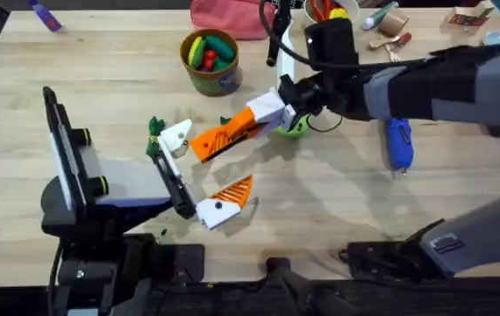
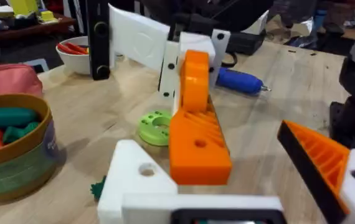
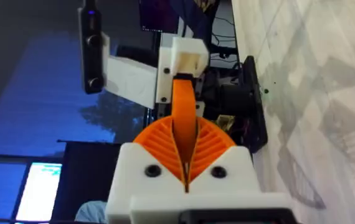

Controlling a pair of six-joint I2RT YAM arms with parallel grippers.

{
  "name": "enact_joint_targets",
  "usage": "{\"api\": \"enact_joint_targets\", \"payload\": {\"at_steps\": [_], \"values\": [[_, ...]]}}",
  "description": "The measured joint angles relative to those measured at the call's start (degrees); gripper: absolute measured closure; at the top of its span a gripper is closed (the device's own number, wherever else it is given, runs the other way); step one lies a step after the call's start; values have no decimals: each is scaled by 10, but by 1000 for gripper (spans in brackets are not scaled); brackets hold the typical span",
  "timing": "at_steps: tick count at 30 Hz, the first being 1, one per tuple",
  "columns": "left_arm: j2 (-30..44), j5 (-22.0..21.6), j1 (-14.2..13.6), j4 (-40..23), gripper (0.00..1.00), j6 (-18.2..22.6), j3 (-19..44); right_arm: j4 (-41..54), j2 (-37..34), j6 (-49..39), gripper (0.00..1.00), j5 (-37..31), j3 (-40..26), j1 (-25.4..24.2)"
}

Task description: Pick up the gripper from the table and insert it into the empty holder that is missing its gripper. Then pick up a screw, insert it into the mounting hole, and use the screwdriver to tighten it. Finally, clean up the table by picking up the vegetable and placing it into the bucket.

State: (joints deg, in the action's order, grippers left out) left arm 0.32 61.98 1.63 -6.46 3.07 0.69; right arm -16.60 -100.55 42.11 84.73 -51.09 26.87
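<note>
Holder (image 2: 141, 180), green disc (image 2: 156, 127) behind

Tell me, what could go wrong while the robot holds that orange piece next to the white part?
1. The right hand pinches the orange wedge by one end only, so the wedge might twist or slip when it presses against the holder.
2. The wedge looks angled to the holder, so it could jam instead of sliding in.
3. The toy vegetable lies right beside the holder, so a bump could knock it away.
</note>
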Motion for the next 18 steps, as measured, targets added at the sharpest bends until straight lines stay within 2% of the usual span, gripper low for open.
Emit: {"api": "enact_joint_targets", "payload": {"at_steps": [18], "values": [[0, 0, 0, 0, 15, 0, 0, -30, -13, 23, 993, -13, 0, 5]]}}
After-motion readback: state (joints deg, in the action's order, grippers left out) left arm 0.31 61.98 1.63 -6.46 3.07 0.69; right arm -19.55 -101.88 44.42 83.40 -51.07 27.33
